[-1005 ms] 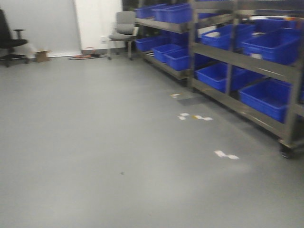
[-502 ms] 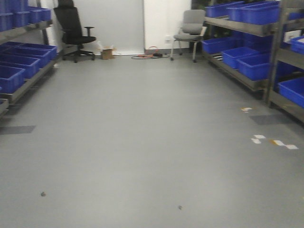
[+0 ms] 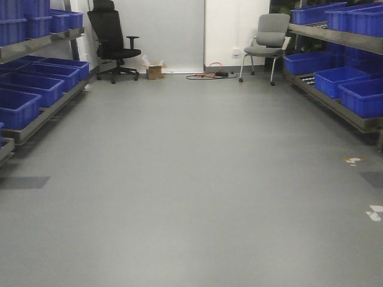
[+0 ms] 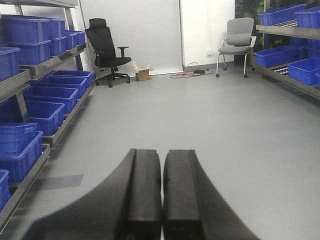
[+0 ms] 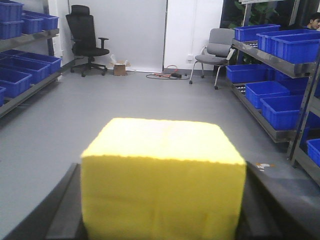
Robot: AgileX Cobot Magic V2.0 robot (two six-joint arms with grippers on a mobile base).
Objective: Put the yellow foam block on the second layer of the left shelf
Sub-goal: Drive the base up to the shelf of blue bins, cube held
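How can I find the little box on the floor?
Look to the back wall. At its foot, just right of the black chair, sits the box. It is the only small brown thing there; the bins nearby are blue.

A grey floor (image 3: 191,179) runs between two metal racks. The left shelf (image 3: 51,110) carries a row of blue bins (image 3: 30,86) on its lower tier, side by side, and more blue bins on the tier above. The right shelf (image 3: 341,110) is loaded the same way on both tiers.

At the far wall a black office chair (image 3: 114,42), a small cardboard box (image 3: 155,72) and a grey chair (image 3: 269,39) stand on the floor, with loose cables (image 3: 209,75) lying between the box and the grey chair. White tape scraps (image 3: 376,212) lie near the right shelf, and a dark rectangular patch (image 3: 24,182) lies near the left one.
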